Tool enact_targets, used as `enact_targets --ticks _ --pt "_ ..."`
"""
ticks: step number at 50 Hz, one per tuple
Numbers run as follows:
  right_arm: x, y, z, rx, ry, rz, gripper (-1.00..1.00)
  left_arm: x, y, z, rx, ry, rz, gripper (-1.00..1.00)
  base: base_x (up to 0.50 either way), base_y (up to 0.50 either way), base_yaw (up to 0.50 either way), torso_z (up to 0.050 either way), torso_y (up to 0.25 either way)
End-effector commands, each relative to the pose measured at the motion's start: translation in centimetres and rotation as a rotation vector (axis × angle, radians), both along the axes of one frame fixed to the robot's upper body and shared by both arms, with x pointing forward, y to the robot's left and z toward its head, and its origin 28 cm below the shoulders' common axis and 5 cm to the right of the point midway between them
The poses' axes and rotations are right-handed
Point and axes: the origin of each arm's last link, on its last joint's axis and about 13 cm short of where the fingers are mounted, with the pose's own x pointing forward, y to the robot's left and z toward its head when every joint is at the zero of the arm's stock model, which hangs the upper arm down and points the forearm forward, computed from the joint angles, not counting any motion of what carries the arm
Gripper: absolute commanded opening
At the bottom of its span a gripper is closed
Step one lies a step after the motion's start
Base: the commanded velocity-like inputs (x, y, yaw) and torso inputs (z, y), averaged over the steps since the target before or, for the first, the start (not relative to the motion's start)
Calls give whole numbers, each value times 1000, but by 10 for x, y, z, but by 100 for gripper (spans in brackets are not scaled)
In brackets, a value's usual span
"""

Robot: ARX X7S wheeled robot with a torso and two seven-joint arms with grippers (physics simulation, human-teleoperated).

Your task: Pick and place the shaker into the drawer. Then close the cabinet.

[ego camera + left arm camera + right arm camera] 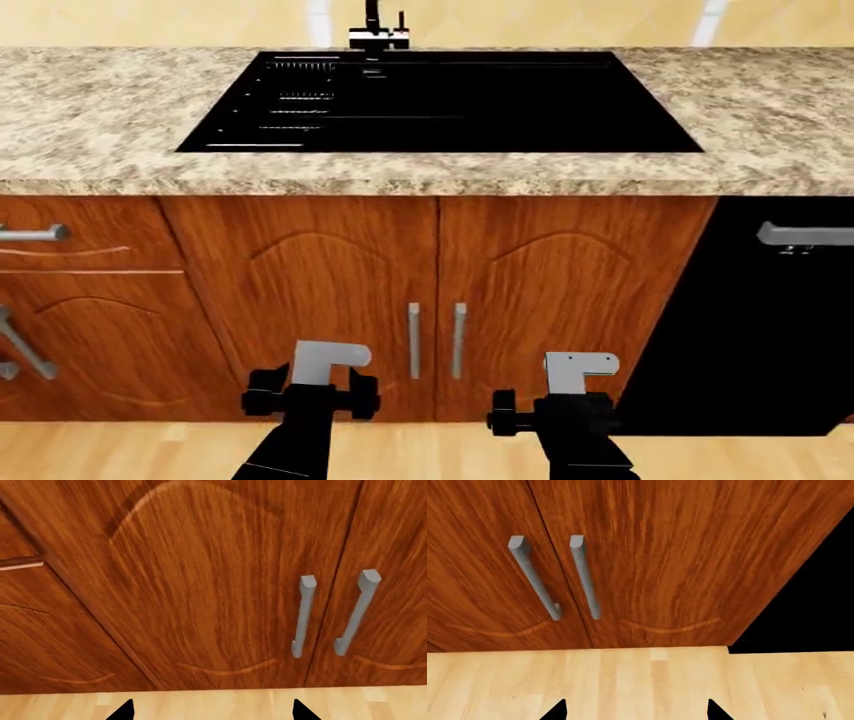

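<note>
No shaker or open drawer showing in any view; both arms idling low in front of the sink unit.

The shaker isn't visible on the surface [107, 110] or anywhere else, and neither is a pulled-out drawer. The only drawer-like front [80, 235] is sitting at the far left of the head view, shut, with a steel handle. The double doors [434, 300] with bar handles [435, 340] are filling both wrist views, so the cameras are facing the wrong unit for this task. The left pincer [210, 711] and right pincer [635, 711] are both showing spread tips with floor between them, so open and empty, hanging well above the wood floor [647, 680]. My read: the base is needing to turn or shift before any pick is possible.
</note>
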Motion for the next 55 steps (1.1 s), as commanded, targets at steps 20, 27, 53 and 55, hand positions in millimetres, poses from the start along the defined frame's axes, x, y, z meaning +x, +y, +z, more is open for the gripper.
enact_targets --ticks 20,27,53,55 --pt "0 0 0 2 5 4 100 0 0 0 -1 0 -6 100 87 -500 0 0 0" --pt "0 1 0 1 4 5 100 0 -1 0 -3 -1 -12 100 86 -500 0 0 0" --pt "1 1 0 -3 -13 10 100 -1 -4 -1 41 -11 -66 100 22 -115 0 0 0" --pt "2 1 1 -35 -38 5 100 0 -4 1 31 -41 -52 100 0 0 0 0 0"
